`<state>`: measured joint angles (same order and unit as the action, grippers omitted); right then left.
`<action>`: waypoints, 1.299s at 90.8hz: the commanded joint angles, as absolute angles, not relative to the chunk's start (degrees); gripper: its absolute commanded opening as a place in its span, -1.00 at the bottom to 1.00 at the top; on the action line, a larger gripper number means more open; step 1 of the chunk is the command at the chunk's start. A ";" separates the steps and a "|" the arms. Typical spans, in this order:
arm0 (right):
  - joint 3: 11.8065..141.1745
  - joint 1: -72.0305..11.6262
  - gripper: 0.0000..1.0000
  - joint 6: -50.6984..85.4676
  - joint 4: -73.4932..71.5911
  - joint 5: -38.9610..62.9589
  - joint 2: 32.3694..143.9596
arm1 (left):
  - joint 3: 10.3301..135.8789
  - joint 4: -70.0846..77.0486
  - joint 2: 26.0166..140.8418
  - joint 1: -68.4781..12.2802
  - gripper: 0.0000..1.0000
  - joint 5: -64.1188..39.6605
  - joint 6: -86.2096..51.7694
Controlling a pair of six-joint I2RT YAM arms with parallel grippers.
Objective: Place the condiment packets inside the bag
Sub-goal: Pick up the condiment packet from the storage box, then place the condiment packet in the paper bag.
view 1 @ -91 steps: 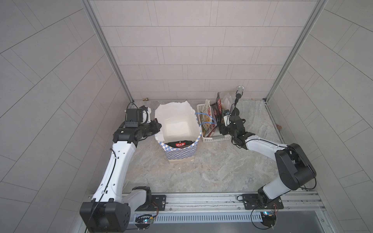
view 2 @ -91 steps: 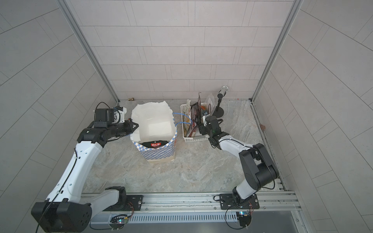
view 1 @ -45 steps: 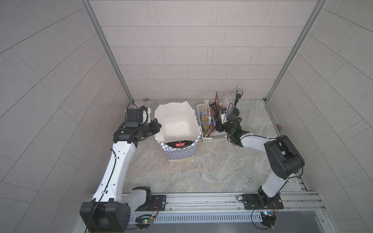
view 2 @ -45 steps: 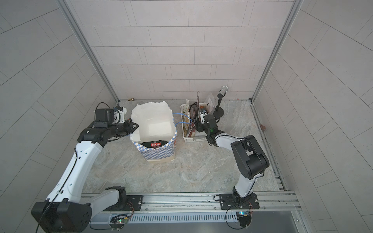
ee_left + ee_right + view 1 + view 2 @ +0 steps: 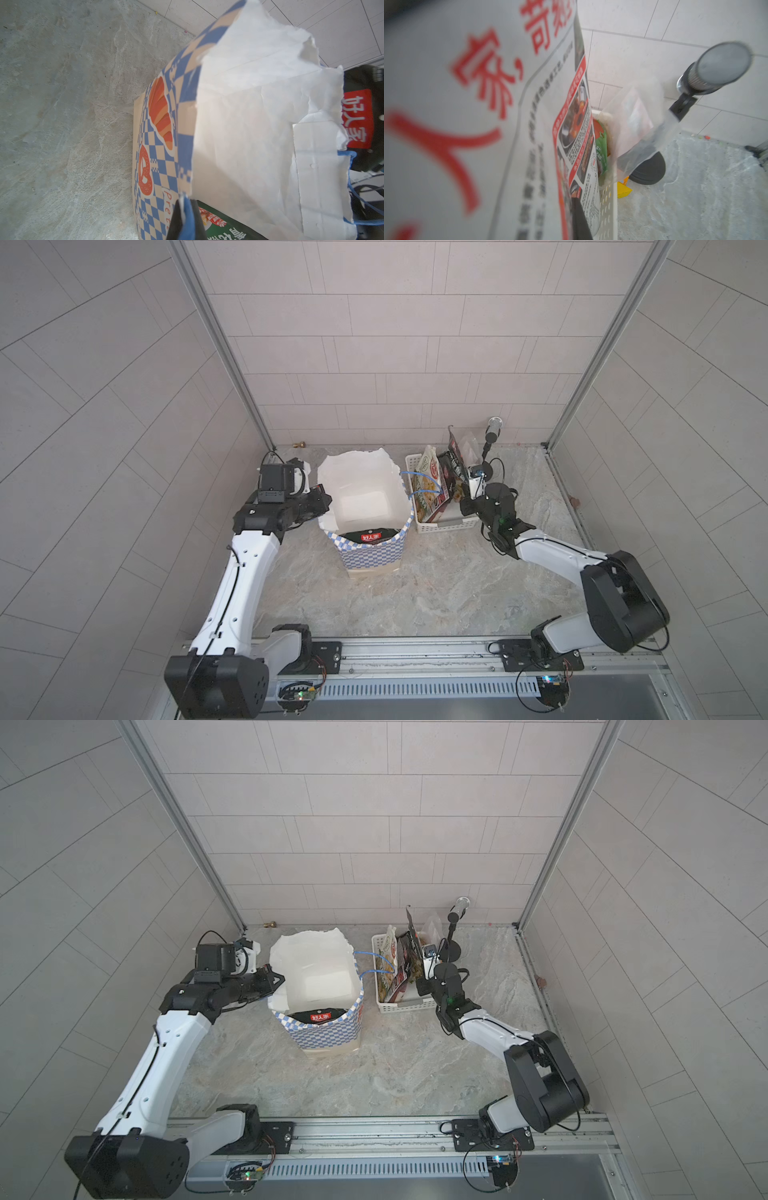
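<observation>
My left gripper [image 5: 322,502] is clamped shut on the left rim of the tall blue-and-white checked paper bag [image 5: 368,558], pinching the white-lined wall so the mouth stands open upward. Inside it, against the near wall, lies one black glossy packet with a red label [image 5: 370,536]. Blue cord handles [image 5: 346,153] hang off the bag's right rim toward the white perforated plastic basket [image 5: 446,526], which stands just beside the bag. In the basket the other condiment packets [image 5: 436,481] stand on edge, leaning.

My right gripper [image 5: 465,504] reaches into the basket from its right side, jaws closed. In the right wrist view one black finger [image 5: 580,220] lies flat against a white-backed packet with red characters [image 5: 456,124]. The other finger is hidden behind it, so I judge that I have this packet pinched. It stands roughly upright, long axis up.

The bag's mouth lies to the left of this grip, with the leaning packets and the cord handles between. So the move, as I judge it, goes up clear of the basket first, then leftward over the bag's right rim. My right arm is the nearer one.
</observation>
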<state>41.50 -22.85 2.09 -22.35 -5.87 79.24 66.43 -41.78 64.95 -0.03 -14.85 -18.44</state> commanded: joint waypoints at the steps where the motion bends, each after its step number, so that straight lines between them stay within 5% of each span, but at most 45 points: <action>1: 41.33 -22.90 -1.00 0.58 -23.08 -4.98 71.13 | 65.88 -42.08 65.10 -0.35 -1.00 -14.65 -17.40; 32: 46.54 -23.86 -1.00 -5.57 -15.24 2.05 53.89 | 65.93 -42.02 65.07 -0.35 -1.00 -15.26 -17.48; 46: 53.31 -27.01 -1.00 -10.86 -12.23 15.85 52.67 | 65.92 -41.86 65.11 -0.33 -1.00 -15.90 -17.35; 71: 67.10 -38.66 -1.00 -10.23 -11.54 23.82 62.28 | 65.76 -41.49 65.20 -0.35 -1.00 -17.38 -17.63; 118: 69.65 -40.44 -1.00 4.52 -20.28 31.08 80.73 | 65.79 -41.29 65.21 -0.35 -1.00 -17.97 -17.74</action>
<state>66.78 -39.44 1.63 -17.45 29.45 81.19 66.41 -41.71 65.19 -0.03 -16.88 -18.46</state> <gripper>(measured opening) 0.044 0.061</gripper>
